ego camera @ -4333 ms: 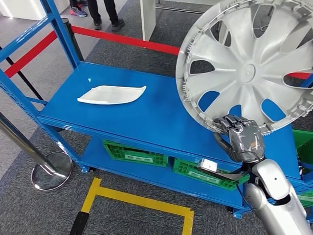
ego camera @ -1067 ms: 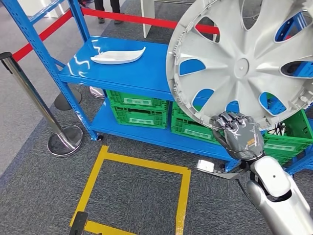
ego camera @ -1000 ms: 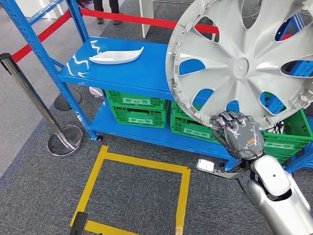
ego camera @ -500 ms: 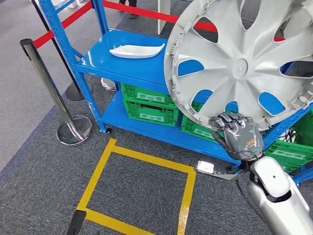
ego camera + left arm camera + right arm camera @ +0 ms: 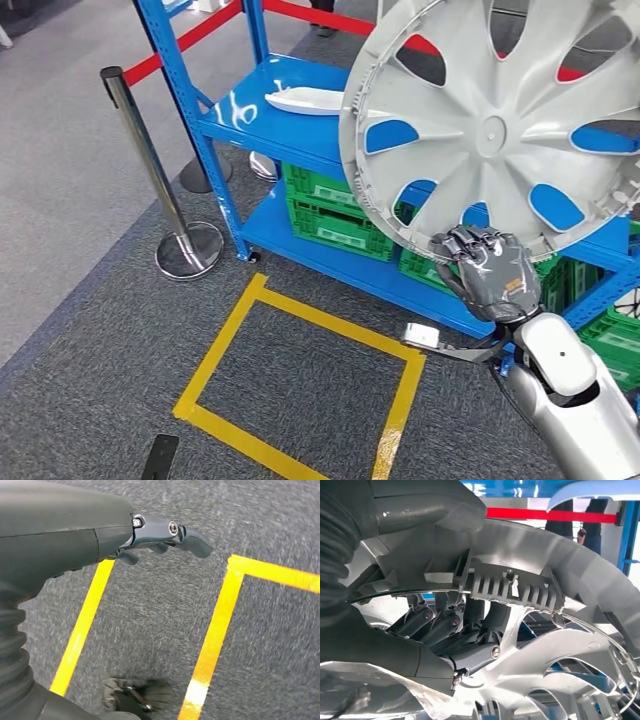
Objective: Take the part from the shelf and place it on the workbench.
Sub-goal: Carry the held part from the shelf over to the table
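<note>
Up front, right hand: the right hand (image 5: 489,272) grips the bottom rim of the hubcap (image 5: 494,130), fingers hooked over the edge; the right wrist view shows them curled inside the ribbed rim (image 5: 516,587).
Where the part is: off the shelf, held upright and high in front of the robot, close to the blue rack (image 5: 298,130).
Left hand: the left hand (image 5: 158,535) hangs over the carpet, fingers loosely curled and holding nothing that I can see.
Slip risk: one low grip on a wide, thin disc; I judge it could pivot or swing in the fingers if the robot turns sharply.
Collision risk: the disc's far edge stands close to the rack's uprights and blocks much of the head view, so a turn could clip the frame or the stanchion (image 5: 147,165) nearby.
Left behind: a white curved piece (image 5: 306,99) lies on the rack's top deck, green crates (image 5: 332,210) below.
Floor: grey carpet with a yellow taped square (image 5: 302,385) just before the rack.
Room: red barrier tape (image 5: 332,20) runs behind the rack; a person's legs stand beyond it. I cannot spot the workbench.
</note>
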### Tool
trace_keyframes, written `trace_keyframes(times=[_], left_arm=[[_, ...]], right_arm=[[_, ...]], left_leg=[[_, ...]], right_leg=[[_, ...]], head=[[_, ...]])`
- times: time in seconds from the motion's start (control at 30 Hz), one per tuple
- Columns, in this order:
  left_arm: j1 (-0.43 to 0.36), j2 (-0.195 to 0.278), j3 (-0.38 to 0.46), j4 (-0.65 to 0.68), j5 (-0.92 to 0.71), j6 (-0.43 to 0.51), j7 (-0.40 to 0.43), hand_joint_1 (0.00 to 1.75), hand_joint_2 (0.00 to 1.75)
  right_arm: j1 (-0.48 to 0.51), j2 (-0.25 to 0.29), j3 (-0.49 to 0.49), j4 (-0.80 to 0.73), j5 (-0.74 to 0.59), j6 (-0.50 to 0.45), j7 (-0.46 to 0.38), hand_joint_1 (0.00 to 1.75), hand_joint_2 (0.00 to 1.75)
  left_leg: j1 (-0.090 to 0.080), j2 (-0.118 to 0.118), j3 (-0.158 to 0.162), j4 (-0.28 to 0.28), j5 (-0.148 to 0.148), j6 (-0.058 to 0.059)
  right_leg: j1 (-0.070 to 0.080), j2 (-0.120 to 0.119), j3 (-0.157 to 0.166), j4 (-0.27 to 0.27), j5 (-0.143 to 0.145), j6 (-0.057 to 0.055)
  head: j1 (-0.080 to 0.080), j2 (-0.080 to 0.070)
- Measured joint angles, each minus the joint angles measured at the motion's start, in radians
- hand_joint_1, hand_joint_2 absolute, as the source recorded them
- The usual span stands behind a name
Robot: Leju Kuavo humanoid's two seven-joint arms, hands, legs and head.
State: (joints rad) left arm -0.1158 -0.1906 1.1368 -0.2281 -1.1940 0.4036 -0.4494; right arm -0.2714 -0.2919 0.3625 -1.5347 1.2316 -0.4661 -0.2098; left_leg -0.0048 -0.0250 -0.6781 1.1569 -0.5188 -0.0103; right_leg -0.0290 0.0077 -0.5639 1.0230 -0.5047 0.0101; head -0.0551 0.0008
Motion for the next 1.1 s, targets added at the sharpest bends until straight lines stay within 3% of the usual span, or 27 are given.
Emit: trace_keyframes(times=[0.07, 0.1, 0.13, 0.17, 0.23, 0.3, 0.37, 0.4, 0.47, 0.53, 0.6, 0.63, 0.67, 0.73, 0.8, 0.83, 0.87, 0.9, 0.97, 1.03, 1.1], left_arm=[[-0.001, -0.001, 0.000, 0.000, 0.000, 0.000, -0.002, 0.00, 1.75], [-0.001, -0.001, 0.000, 0.000, 0.000, 0.000, -0.002, 0.00, 1.75], [0.000, -0.002, 0.000, 0.000, 0.000, 0.000, -0.002, 0.00, 1.75], [0.000, -0.002, 0.000, 0.000, -0.001, 0.000, -0.002, 0.00, 1.75], [-0.002, -0.001, 0.000, 0.000, -0.001, 0.000, -0.002, 0.00, 1.75], [-0.004, -0.001, -0.001, 0.000, -0.002, 0.000, -0.002, 0.00, 1.75], [-0.004, -0.002, -0.001, 0.000, -0.002, 0.000, -0.003, 0.00, 1.75], [-0.002, -0.002, -0.001, 0.000, -0.002, 0.000, -0.003, 0.00, 1.75], [-0.003, -0.002, -0.001, 0.000, -0.002, 0.000, -0.003, 0.00, 1.75], [-0.006, -0.003, -0.001, 0.000, -0.002, 0.000, -0.003, 0.00, 1.75], [-0.006, -0.006, -0.002, 0.000, -0.003, 0.000, -0.003, 0.00, 1.75], [-0.005, -0.006, -0.002, 0.000, -0.003, 0.000, -0.003, 0.00, 1.75], [-0.005, -0.007, -0.002, 0.000, -0.003, 0.000, -0.006, 0.00, 1.75], [-0.007, -0.008, -0.002, 0.000, -0.002, 0.003, -0.023, 0.00, 1.75], [-0.010, -0.009, -0.002, 0.000, 0.002, 0.007, -0.046, 0.00, 1.75], [-0.010, -0.009, -0.002, 0.000, 0.006, 0.010, -0.057, 0.00, 1.75], [-0.010, -0.009, -0.002, 0.000, 0.011, 0.015, -0.066, 0.00, 1.75], [-0.010, -0.010, -0.002, 0.000, 0.018, 0.024, -0.077, 0.00, 1.75], [-0.013, -0.011, -0.002, 0.000, 0.038, 0.056, -0.104, 0.00, 1.75], [-0.020, -0.015, 0.002, 0.000, 0.068, 0.079, -0.135, 0.00, 1.75], [-0.023, -0.019, 0.010, 0.000, 0.092, 0.063, -0.150, 0.00, 1.75]], right_arm=[[0.000, -0.003, 0.000, 0.000, 0.000, 0.001, 0.001, 1.75, 1.75], [0.000, -0.005, 0.000, 0.000, 0.001, 0.002, 0.001, 1.75, 1.75], [0.001, -0.006, 0.000, 0.000, 0.002, 0.002, 0.000, 1.75, 1.75], [0.001, -0.007, 0.001, 0.000, 0.003, 0.002, -0.001, 1.75, 1.75], [0.000, -0.009, 0.001, -0.001, 0.004, 0.002, -0.001, 1.75, 1.75], [0.000, -0.011, 0.000, -0.002, 0.004, 0.002, -0.001, 1.75, 1.75], [0.000, -0.012, 0.001, -0.003, 0.004, 0.002, -0.002, 1.75, 1.75], [0.000, -0.013, 0.001, -0.004, 0.004, 0.002, -0.002, 1.75, 1.75], [-0.001, -0.016, 0.000, -0.005, 0.004, 0.002, -0.002, 1.75, 1.75], [0.000, -0.021, 0.000, -0.006, 0.005, 0.002, -0.002, 1.75, 1.75], [0.006, -0.025, 0.001, -0.006, 0.006, 0.002, -0.002, 1.75, 1.75], [0.008, -0.025, 0.001, -0.006, 0.008, 0.002, -0.003, 1.75, 1.75], [0.010, -0.025, 0.001, -0.006, 0.010, 0.002, -0.002, 1.75, 1.75], [0.011, -0.028, 0.002, -0.009, 0.013, 0.002, -0.001, 1.75, 1.75], [0.013, -0.033, 0.001, -0.016, 0.017, 0.002, 0.001, 1.75, 1.75], [0.015, -0.035, 0.002, -0.019, 0.018, 0.002, 0.001, 1.75, 1.75], [0.016, -0.036, 0.002, -0.024, 0.019, 0.002, 0.002, 1.75, 1.75], [0.017, -0.038, 0.002, -0.030, 0.020, 0.002, 0.004, 1.75, 1.75], [0.025, -0.043, 0.000, -0.048, 0.020, 0.003, 0.013, 1.75, 1.75], [0.047, -0.055, -0.010, -0.072, 0.023, 0.002, 0.022, 1.75, 1.75], [0.072, -0.067, -0.020, -0.093, 0.027, 0.002, 0.027, 1.75, 1.75]], left_leg=[[0.005, 0.015, -0.055, 0.124, -0.049, -0.006], [0.007, 0.017, -0.066, 0.151, -0.051, -0.007], [0.008, 0.019, -0.059, 0.139, -0.034, -0.005], [0.007, 0.024, -0.035, 0.091, -0.003, -0.002], [-0.002, 0.065, 0.035, -0.047, 0.055, 0.012], [-0.014, 0.098, 0.068, -0.122, 0.070, 0.023], [-0.017, 0.084, 0.066, -0.133, 0.068, 0.028], [-0.015, 0.072, 0.066, -0.138, 0.071, 0.033], [-0.010, 0.048, 0.068, -0.148, 0.079, 0.044], [-0.008, 0.022, 0.068, -0.150, 0.083, 0.050], [-0.009, -0.006, 0.067, -0.149, 0.083, 0.051], [-0.009, -0.020, 0.067, -0.147, 0.083, 0.051], [-0.008, -0.035, 0.067, -0.143, 0.082, 0.051], [-0.009, -0.062, 0.063, -0.134, 0.080, 0.047], [-0.007, -0.085, 0.051, -0.124, 0.081, 0.039], [-0.005, -0.096, 0.044, -0.122, 0.084, 0.033], [-0.003, -0.107, 0.039, -0.123, 0.087, 0.028], [-0.003, -0.105, 0.036, -0.121, 0.087, 0.022], [-0.007, -0.060, 0.018, -0.083, 0.063, 0.009], [-0.004, 0.000, -0.034, 0.031, 0.005, -0.003], [0.004, 0.016, -0.085, 0.143, -0.033, -0.010]], right_leg=[[0.002, -0.027, 0.000, 0.000, -0.001, -0.003], [0.002, -0.039, 0.000, 0.000, -0.002, -0.004], [0.003, -0.051, 0.001, 0.000, -0.002, -0.004], [0.003, -0.062, 0.003, 0.000, -0.003, -0.003], [0.007, -0.084, 0.007, 0.000, -0.007, 0.000], [0.013, -0.104, 0.008, 0.000, -0.010, 0.006], [0.016, -0.128, 0.010, -0.003, -0.011, 0.014], [0.015, -0.129, 0.010, -0.002, -0.016, 0.019], [0.011, -0.087, -0.012, 0.044, -0.051, 0.025], [0.010, -0.029, -0.072, 0.167, -0.110, 0.025], [0.012, -0.010, -0.126, 0.266, -0.136, 0.026], [0.013, -0.007, -0.130, 0.265, -0.119, 0.026], [0.012, -0.003, -0.114, 0.225, -0.085, 0.026], [0.005, 0.037, -0.058, 0.096, -0.018, 0.025], [0.000, 0.077, -0.022, 0.023, 0.001, 0.023], [0.001, 0.081, -0.018, 0.018, -0.003, 0.021], [0.001, 0.071, -0.016, 0.016, -0.002, 0.017], [0.001, 0.059, -0.015, 0.013, 0.000, 0.013], [-0.002, 0.031, -0.008, 0.007, 0.001, 0.004], [0.000, -0.001, -0.001, 0.006, -0.002, -0.004], [0.002, -0.033, 0.004, 0.006, -0.007, -0.008]], head=[[-0.001, 0.000], [-0.002, 0.000], [-0.002, 0.000], [-0.002, 0.000], [-0.002, 0.000], [-0.001, 0.000], [0.000, 0.000], [0.000, 0.000], [0.003, 0.000], [0.006, 0.000], [0.008, 0.000], [0.007, 0.000], [0.008, 0.000], [0.007, 0.000], [0.007, 0.000], [0.006, 0.000], [0.006, 0.000], [0.006, 0.000], [-0.002, 0.000], [-0.009, 0.000], [-0.009, 0.000]])
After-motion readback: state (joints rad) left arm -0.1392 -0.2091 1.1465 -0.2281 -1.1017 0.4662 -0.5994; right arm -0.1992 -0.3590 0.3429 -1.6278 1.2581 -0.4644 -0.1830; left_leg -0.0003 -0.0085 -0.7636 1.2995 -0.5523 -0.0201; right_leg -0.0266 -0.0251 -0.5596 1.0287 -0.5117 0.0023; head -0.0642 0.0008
